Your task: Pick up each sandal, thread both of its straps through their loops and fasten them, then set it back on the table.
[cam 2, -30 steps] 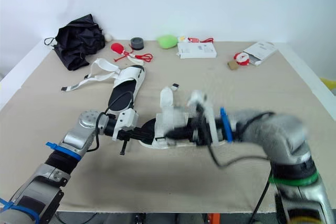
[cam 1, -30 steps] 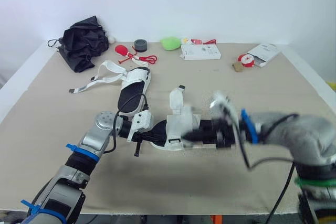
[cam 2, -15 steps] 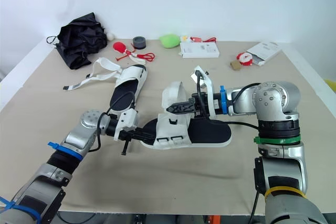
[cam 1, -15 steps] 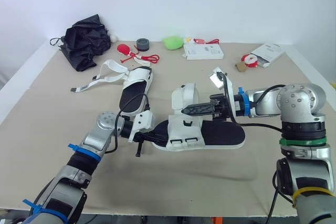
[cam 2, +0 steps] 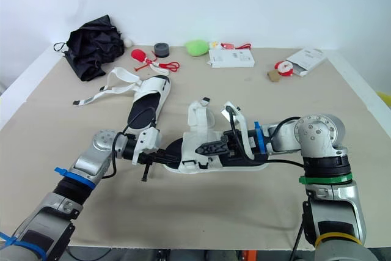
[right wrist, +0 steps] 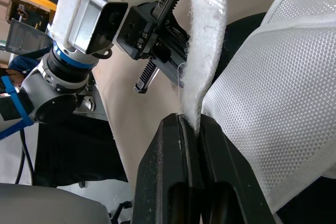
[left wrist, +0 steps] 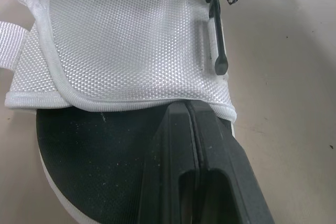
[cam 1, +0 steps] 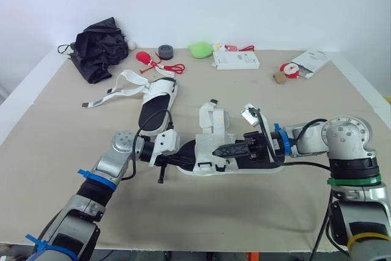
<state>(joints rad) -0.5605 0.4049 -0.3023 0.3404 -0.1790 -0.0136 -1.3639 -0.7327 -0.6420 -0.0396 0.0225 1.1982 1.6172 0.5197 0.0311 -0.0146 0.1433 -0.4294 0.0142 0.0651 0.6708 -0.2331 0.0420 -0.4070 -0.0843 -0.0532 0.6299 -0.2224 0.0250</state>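
A white sandal with a black sole [cam 1: 259,158] lies mid-table. My left gripper [cam 1: 176,159] rests shut on the sole's toe end, and in the left wrist view its fingers [left wrist: 191,171] lie on top of the black sole [left wrist: 89,150] below the white mesh upper [left wrist: 126,40]. My right gripper [cam 1: 215,151] reaches over the sandal from the right. It is shut on a white strap [right wrist: 206,51] beside the mesh flap [right wrist: 273,114]. The second sandal [cam 1: 156,103] lies farther back left with its straps [cam 1: 122,87] spread loose.
Along the far edge sit a black bundle of cloth [cam 1: 98,44], red items [cam 1: 153,62], a grey tape roll [cam 1: 164,50], a green object [cam 1: 199,49], a white box [cam 1: 235,60] and a white packet [cam 1: 310,62]. Bare table [cam 1: 244,212] lies in front of the sandal.
My right gripper has come down toward the sandal with the strap, which stood arched higher half a second ago. The left gripper has stayed shut on top of the toe end.
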